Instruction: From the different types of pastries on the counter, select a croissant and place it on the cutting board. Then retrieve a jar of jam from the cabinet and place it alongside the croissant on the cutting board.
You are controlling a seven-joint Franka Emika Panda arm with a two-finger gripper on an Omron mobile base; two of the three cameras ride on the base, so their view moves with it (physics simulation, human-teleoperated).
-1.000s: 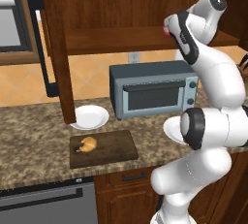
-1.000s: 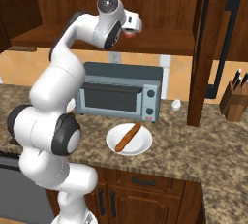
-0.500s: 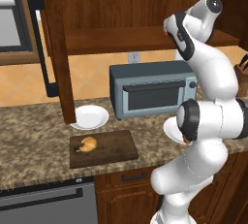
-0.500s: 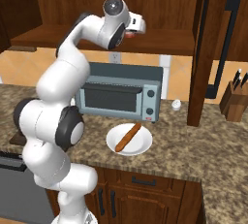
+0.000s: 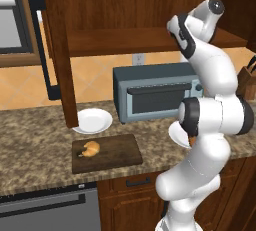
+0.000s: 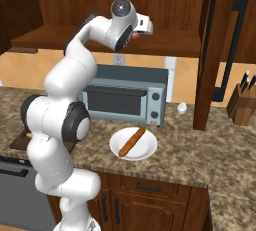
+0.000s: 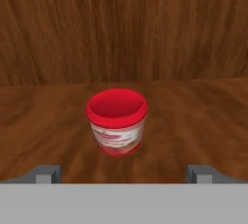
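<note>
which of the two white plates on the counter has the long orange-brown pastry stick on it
The white plate in front of the grey toaster oven carries the pastry stick; the other white plate, behind the dark wooden cutting board, is bare.

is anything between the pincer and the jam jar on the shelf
Nothing visible. In the hand view the small red-lidded jam jar stands alone on the bare wooden cabinet shelf, centred ahead of the open pincer, apart from both fingertips.

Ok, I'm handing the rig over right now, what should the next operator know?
Tool: open, holding nothing, raised to the dark wooden wall cabinet's shelf.
Small red-lidded jam jar: upright on that shelf, straight ahead between the fingertips, not yet gripped.
Done: golden curled croissant lies on the dark brown cutting board.
Left: close on the jar, carry it down, set it beside the croissant.
</note>
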